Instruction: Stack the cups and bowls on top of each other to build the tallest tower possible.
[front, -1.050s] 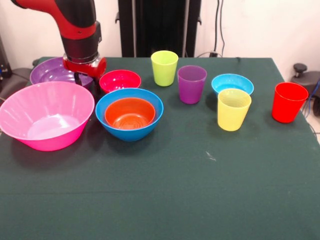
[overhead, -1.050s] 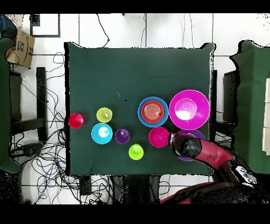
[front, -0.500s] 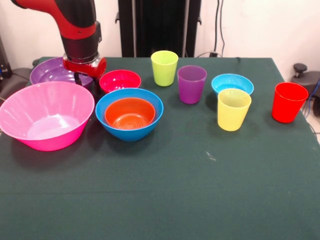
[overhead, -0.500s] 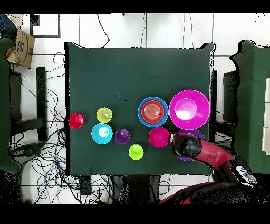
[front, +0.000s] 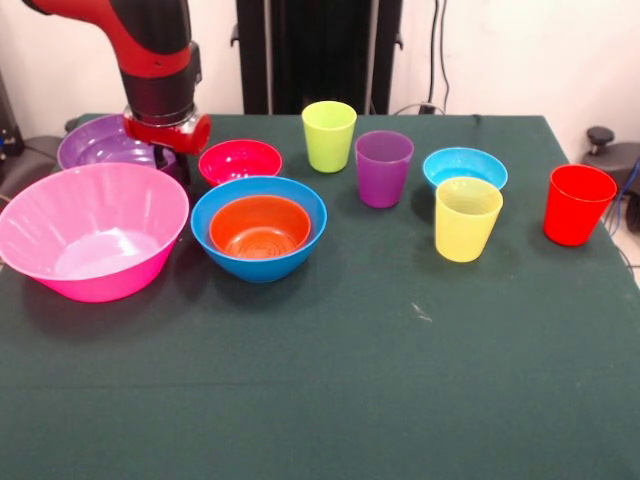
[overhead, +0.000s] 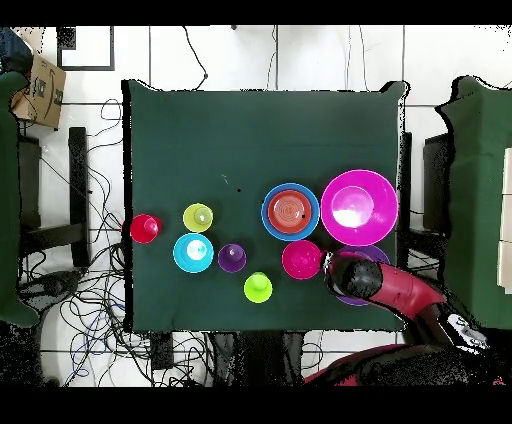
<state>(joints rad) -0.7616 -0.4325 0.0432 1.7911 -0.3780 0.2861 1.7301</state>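
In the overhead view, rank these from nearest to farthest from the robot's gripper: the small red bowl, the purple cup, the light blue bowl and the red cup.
1. Small red bowl: right beside the gripper, on its left.
2. Purple cup: further left, mid-row.
3. Light blue bowl: left of the purple cup.
4. Red cup: at the table's left edge.

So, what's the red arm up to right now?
Gripper low between purple bowl and red bowl, grip unclear. Orange bowl nested in blue bowl. Cups unstacked.

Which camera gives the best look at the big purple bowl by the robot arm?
The front view: the purple bowl shows its rim and inside, left of the arm. In the overhead view the arm covers most of it, leaving only purple slivers.
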